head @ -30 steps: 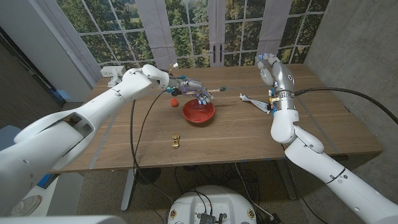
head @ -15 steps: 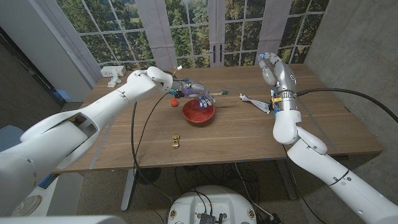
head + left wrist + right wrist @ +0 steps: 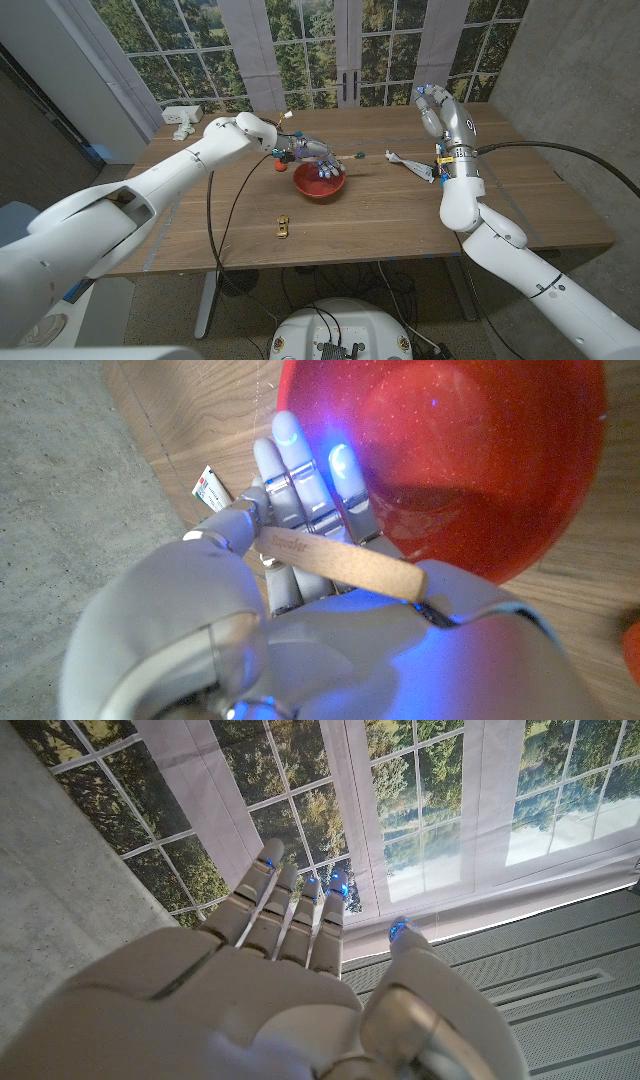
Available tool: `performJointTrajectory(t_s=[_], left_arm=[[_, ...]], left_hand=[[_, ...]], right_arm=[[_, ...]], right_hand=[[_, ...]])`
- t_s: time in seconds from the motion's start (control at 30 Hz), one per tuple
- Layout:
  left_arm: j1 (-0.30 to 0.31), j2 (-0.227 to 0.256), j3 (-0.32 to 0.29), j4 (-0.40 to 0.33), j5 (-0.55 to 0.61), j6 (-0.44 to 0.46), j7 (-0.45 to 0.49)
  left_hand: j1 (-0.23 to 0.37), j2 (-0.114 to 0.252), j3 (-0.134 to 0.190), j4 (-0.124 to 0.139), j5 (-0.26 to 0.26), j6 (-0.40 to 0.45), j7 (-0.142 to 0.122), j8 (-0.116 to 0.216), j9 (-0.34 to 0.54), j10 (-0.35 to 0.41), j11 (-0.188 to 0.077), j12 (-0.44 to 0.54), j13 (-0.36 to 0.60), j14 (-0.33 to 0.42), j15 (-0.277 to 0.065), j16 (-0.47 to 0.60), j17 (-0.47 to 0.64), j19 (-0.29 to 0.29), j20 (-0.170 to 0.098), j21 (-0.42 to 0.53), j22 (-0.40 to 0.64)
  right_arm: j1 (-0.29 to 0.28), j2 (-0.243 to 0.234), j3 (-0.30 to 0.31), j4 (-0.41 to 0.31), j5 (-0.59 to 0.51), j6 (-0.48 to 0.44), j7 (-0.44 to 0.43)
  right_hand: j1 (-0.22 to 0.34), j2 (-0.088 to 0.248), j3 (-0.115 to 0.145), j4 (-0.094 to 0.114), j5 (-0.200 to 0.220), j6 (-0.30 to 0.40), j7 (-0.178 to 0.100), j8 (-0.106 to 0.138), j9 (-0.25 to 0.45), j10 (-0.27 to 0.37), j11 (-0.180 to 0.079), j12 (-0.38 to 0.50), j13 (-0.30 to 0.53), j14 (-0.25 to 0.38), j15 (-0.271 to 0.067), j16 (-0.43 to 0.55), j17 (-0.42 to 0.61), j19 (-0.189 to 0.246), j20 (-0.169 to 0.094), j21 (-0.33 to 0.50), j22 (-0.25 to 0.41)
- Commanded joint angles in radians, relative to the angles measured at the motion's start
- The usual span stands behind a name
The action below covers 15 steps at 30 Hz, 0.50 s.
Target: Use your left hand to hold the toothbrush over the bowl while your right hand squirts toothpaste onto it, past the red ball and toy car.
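Observation:
My left hand [image 3: 313, 153] holds a wooden-handled toothbrush [image 3: 340, 156] above the far rim of the red bowl [image 3: 318, 183] at mid-table. The left wrist view shows the handle [image 3: 335, 560] pressed across that hand's fingers [image 3: 300, 480], with the bowl [image 3: 450, 460] just beyond them. A red ball [image 3: 279, 165] lies left of the bowl. The small yellow toy car [image 3: 283, 227] sits nearer the front edge. The white toothpaste tube [image 3: 411, 165] lies on the table to the right. My right hand [image 3: 436, 106] is raised above the tube, part open and empty.
A white box [image 3: 180, 116] sits at the table's back left corner. A black cable [image 3: 222, 215] hangs from my left arm across the table's left part. Windows stand behind the table, and a grey wall runs along the right.
My left hand has lowered the toothbrush a little over the bowl's far rim. The right hand has stayed raised.

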Motion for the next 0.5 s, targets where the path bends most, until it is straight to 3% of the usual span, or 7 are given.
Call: performJointTrajectory(t_s=[0.03,0.2,0.43,0.5], left_arm=[[0.024,0.028,-0.011,-0.040,0.003,0.051,0.041],[0.026,0.029,-0.005,-0.039,0.015,0.054,0.058],[0.008,0.014,0.021,-0.016,0.049,0.047,0.059],[-0.003,0.014,0.037,-0.019,0.069,0.057,0.053]], left_hand=[[0.014,-0.003,-0.011,-0.004,0.000,0.016,0.012,0.006,-0.003,-0.066,-0.066,-0.005,-0.001,0.081,-0.070,0.030,0.030,0.018,-0.103,0.029,0.031],[0.057,-0.021,-0.069,-0.019,-0.002,0.014,0.013,0.003,-0.021,-0.068,-0.067,-0.012,-0.008,0.081,-0.060,0.147,0.161,0.029,-0.108,0.044,0.200],[0.077,-0.021,-0.091,-0.019,-0.002,0.017,0.010,0.003,-0.027,-0.077,-0.074,-0.017,-0.009,0.057,-0.060,0.185,0.205,0.032,-0.108,0.033,0.225],[0.084,-0.021,-0.098,-0.019,-0.002,0.011,0.015,0.001,-0.030,-0.079,-0.074,-0.019,-0.010,0.049,-0.060,0.195,0.216,0.032,-0.107,0.033,0.234]], right_arm=[[0.014,0.002,-0.003,0.015,-0.003,0.008,0.009],[0.017,0.000,-0.006,0.019,-0.007,0.009,0.012],[0.020,-0.005,-0.006,0.021,-0.009,0.017,0.015],[0.019,-0.010,-0.004,0.021,-0.007,0.022,0.020]], right_hand=[[-0.007,0.000,0.001,-0.005,0.000,0.006,0.005,0.010,0.003,0.007,0.001,0.003,0.000,0.006,-0.064,0.008,-0.001,0.002,0.000,-0.004,0.002],[-0.008,0.001,0.000,-0.007,0.000,0.007,0.006,0.010,0.003,0.009,0.001,0.003,-0.002,0.005,-0.065,0.009,-0.002,0.003,0.001,-0.004,0.002],[-0.010,0.003,0.000,-0.008,0.000,0.007,0.006,0.011,0.003,0.010,0.001,0.003,-0.005,0.008,-0.066,0.012,-0.003,0.003,0.001,-0.006,0.002],[-0.013,0.004,-0.001,-0.009,0.000,0.006,0.005,0.011,0.003,0.012,0.000,0.004,-0.007,0.015,-0.068,0.016,-0.004,0.020,0.001,0.000,0.003]])
